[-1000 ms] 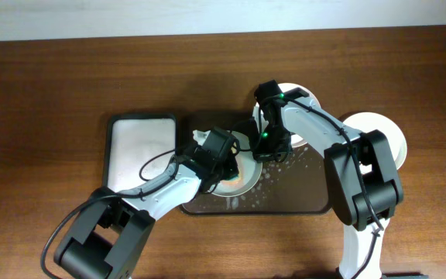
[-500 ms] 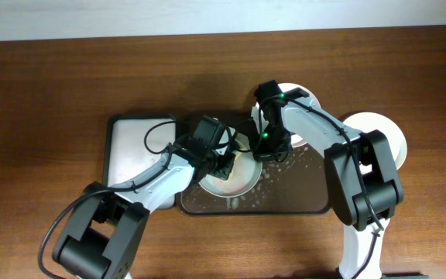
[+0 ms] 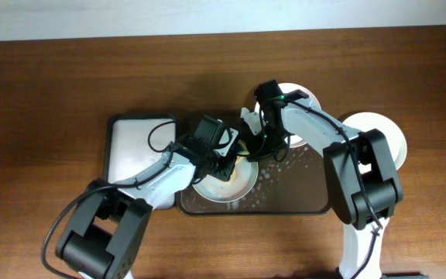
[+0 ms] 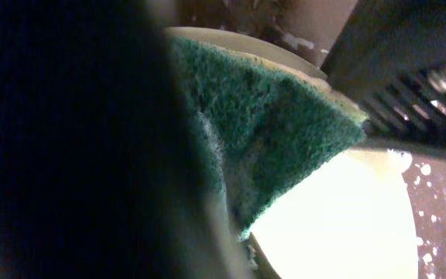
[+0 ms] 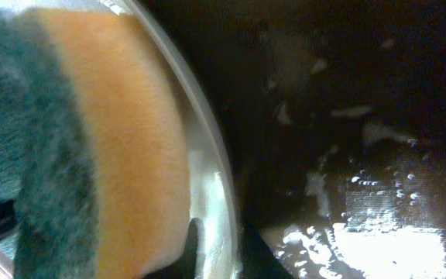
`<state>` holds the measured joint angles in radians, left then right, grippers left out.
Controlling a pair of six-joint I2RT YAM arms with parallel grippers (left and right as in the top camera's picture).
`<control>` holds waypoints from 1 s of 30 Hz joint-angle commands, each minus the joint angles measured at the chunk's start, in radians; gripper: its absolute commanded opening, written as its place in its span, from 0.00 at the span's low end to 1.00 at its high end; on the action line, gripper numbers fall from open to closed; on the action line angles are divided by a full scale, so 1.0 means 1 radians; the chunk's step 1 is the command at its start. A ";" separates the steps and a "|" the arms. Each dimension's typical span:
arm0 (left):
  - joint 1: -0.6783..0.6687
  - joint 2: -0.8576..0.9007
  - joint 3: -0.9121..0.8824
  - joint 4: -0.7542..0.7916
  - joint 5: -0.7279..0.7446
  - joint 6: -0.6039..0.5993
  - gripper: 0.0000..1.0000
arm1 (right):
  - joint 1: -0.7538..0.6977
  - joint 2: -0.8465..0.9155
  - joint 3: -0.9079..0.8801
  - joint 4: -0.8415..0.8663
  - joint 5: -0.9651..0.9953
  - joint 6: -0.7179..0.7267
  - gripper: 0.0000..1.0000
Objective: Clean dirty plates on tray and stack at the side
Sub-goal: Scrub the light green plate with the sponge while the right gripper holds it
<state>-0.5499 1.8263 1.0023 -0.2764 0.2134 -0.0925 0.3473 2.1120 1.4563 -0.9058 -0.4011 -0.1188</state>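
Note:
A pale plate [image 3: 237, 187] lies on the wet dark brown tray [image 3: 304, 194]. My left gripper [image 3: 221, 159] is shut on a green and orange sponge [image 4: 273, 128] and presses it on the plate's upper right part. My right gripper [image 3: 255, 147] is slightly open at the plate's far rim [image 5: 207, 167]; the sponge [image 5: 91, 155] fills the left of the right wrist view. A second plate [image 3: 302, 94] lies behind the right arm, partly hidden. A third, white plate [image 3: 382, 133] lies on the table to the right of the tray.
A smaller dark-rimmed tray with a white inside [image 3: 134, 151] stands just left of the brown tray, under the left arm. Suds and water drops cover the brown tray's floor [image 5: 378, 209]. Wooden table lies all around.
My left gripper has turned the sponge on the plate. The reddish smear seen a second ago still shows faintly. The right gripper has stayed on the rim.

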 commanded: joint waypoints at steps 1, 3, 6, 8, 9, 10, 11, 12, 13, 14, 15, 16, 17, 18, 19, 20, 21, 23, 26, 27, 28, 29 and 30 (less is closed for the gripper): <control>0.005 0.087 0.007 -0.003 -0.087 -0.058 0.00 | 0.006 0.011 -0.009 -0.017 -0.015 0.002 0.32; 0.012 0.089 0.007 -0.012 -0.185 -0.140 0.00 | 0.004 0.009 -0.009 -0.037 0.089 0.082 0.32; 0.039 0.084 0.010 -0.006 -0.219 -0.183 0.00 | -0.003 -0.005 -0.008 -0.056 0.204 0.198 0.32; 0.069 0.084 0.010 -0.028 -0.218 -0.259 0.00 | -0.012 -0.026 -0.008 -0.058 0.212 0.247 0.33; 0.079 0.084 0.010 -0.041 -0.217 -0.293 0.00 | -0.016 -0.037 -0.008 -0.059 0.211 0.268 0.33; 0.090 0.084 0.010 -0.057 -0.216 -0.335 0.00 | -0.021 -0.048 -0.008 -0.062 0.210 0.287 0.33; 0.098 0.084 0.010 -0.061 -0.179 -0.344 0.00 | -0.025 -0.060 -0.008 -0.075 0.189 0.293 0.33; 0.100 0.084 0.010 -0.061 -0.138 -0.344 0.00 | -0.026 -0.064 -0.008 -0.088 0.158 0.293 0.34; 0.100 0.084 0.010 -0.061 -0.105 -0.344 0.00 | -0.025 -0.064 -0.009 -0.105 0.117 0.293 0.36; 0.099 0.084 0.010 -0.061 -0.088 -0.345 0.00 | -0.025 -0.063 -0.009 -0.122 0.085 0.293 0.36; 0.099 0.082 0.010 -0.061 -0.070 -0.345 0.00 | -0.020 -0.062 -0.009 -0.148 0.068 0.293 0.35; 0.099 0.076 0.010 -0.061 -0.071 -0.344 0.00 | -0.015 -0.062 -0.009 -0.163 0.069 0.302 0.33; 0.099 0.064 0.011 -0.056 -0.071 -0.344 0.00 | -0.009 -0.062 -0.009 -0.169 0.068 0.316 0.30; 0.099 0.051 0.012 -0.055 -0.070 -0.344 0.00 | -0.005 -0.062 -0.010 -0.168 0.068 0.320 0.24; 0.099 0.035 0.014 -0.055 -0.070 -0.344 0.00 | -0.001 -0.062 -0.011 -0.166 0.069 0.320 0.22; 0.099 0.012 0.014 -0.060 -0.070 -0.344 0.00 | 0.001 -0.062 -0.016 -0.159 0.068 0.324 0.22; 0.099 -0.009 0.014 -0.068 -0.071 -0.344 0.00 | 0.001 -0.062 -0.024 -0.152 0.068 0.340 0.22; 0.099 -0.079 0.014 -0.106 -0.071 -0.344 0.00 | 0.001 -0.062 -0.060 -0.121 0.068 0.347 0.22; 0.093 -0.123 0.014 -0.160 -0.066 -0.377 0.00 | 0.001 -0.061 -0.108 -0.072 0.064 0.364 0.22; 0.087 -0.123 0.014 -0.183 -0.058 -0.406 0.00 | 0.001 -0.061 -0.122 -0.053 0.064 0.364 0.19; 0.079 -0.121 0.013 -0.195 -0.050 -0.423 0.00 | 0.001 -0.061 -0.130 -0.041 0.064 0.364 0.16; 0.071 -0.121 0.013 -0.205 -0.045 -0.436 0.00 | 0.001 -0.061 -0.133 -0.038 0.064 0.364 0.13; 0.058 -0.121 0.013 -0.209 -0.035 -0.446 0.00 | 0.001 -0.061 -0.132 -0.034 0.064 0.364 0.08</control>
<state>-0.4667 1.7218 1.0180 -0.4728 0.1608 -0.4774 0.3466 2.0499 1.3495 -0.9562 -0.3649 0.2371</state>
